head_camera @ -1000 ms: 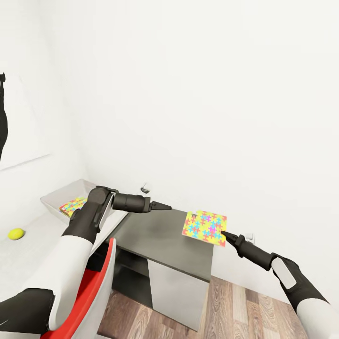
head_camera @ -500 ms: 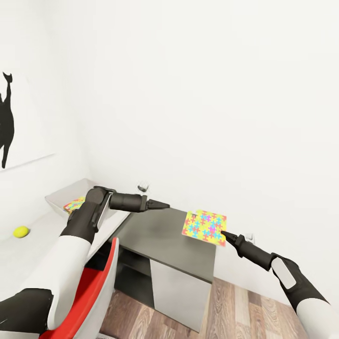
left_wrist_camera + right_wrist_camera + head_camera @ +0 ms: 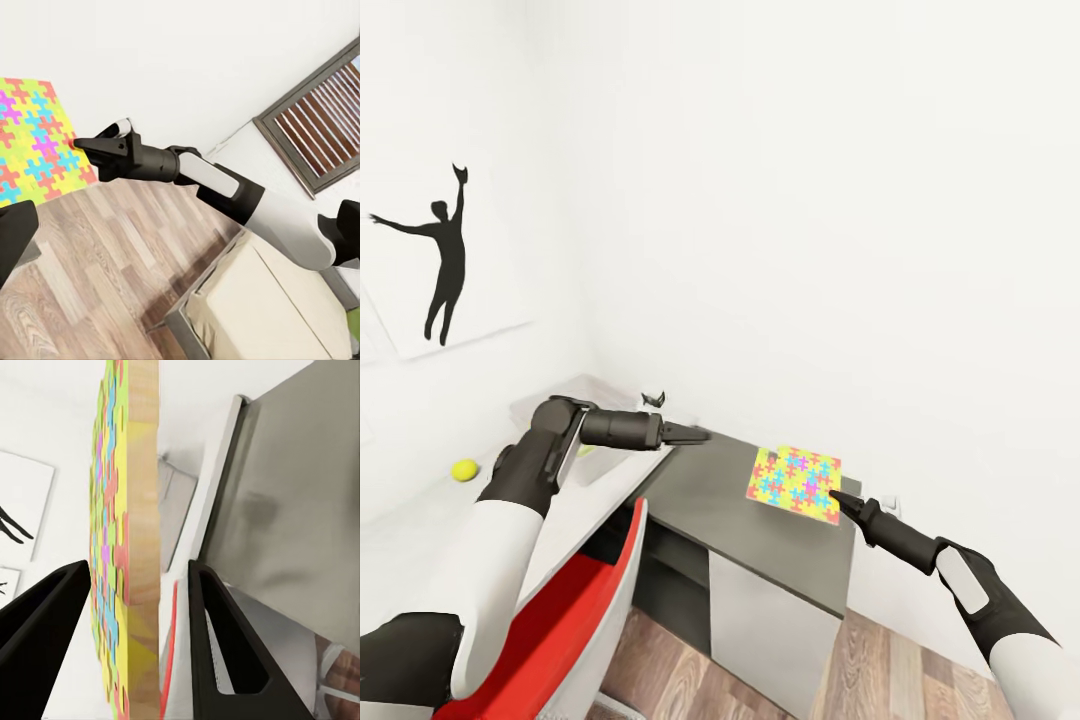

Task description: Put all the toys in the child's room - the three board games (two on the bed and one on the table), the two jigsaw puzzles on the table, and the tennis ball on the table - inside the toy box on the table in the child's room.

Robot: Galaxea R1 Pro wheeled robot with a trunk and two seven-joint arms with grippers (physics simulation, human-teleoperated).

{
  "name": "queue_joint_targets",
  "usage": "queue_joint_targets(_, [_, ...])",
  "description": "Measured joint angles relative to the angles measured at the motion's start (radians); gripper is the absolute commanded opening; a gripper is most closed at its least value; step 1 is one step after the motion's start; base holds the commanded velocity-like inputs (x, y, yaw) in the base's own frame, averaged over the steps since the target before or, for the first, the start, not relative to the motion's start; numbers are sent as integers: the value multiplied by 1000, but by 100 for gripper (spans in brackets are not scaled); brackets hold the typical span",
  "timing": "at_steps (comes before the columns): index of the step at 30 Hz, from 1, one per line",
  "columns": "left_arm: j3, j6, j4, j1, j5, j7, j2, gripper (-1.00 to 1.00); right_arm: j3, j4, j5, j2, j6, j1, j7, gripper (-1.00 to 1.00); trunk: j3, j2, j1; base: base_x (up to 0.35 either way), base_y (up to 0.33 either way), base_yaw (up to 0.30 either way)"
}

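Multicoloured jigsaw puzzle (image 3: 795, 484) hangs pinched in the right gripper (image 3: 838, 499) above the dark cabinet top (image 3: 760, 520); next, carry it left to the toy box (image 3: 575, 392). Left gripper (image 3: 700, 435) looks wide open, empty.

White upper arms, black forearms, tapered black pincer (image 3: 835, 496) fingers, grey wrist panels

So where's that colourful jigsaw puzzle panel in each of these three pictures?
Head view: jigsaw puzzle right of centre, above the dark cabinet top, held at the right gripper.
Left wrist view: at the left edge, with the gripper tips on its rim.
Right wrist view: edge-on between the two fingers.
Shared landmark: the right gripper.
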Motion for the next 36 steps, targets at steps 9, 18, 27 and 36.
queue_joint_targets(9, [-1, 0, 0, 0, -1, 0, -1, 100, 0, 0, 0, 0, 0, 0, 1, -100, 7, 0, 0, 0, 0, 264])
queue_joint_targets(18, [-2, -1, 0, 0, -1, 0, -1, 100, 0, 0, 0, 0, 0, 0, 1, -100, 14, 0, 0, 0, 0, 264])
queue_joint_targets(27, [-2, -2, 0, 2, -3, 0, -1, 100, 0, 0, 0, 0, 0, 0, 1, -100, 21, 0, 0, 0, 0, 265])
queue_joint_targets(36, [-2, -3, 0, 3, -3, 0, -1, 100, 0, 0, 1, -1, 0, 0, 1, -100, 28, 0, 0, 0, 0, 264])
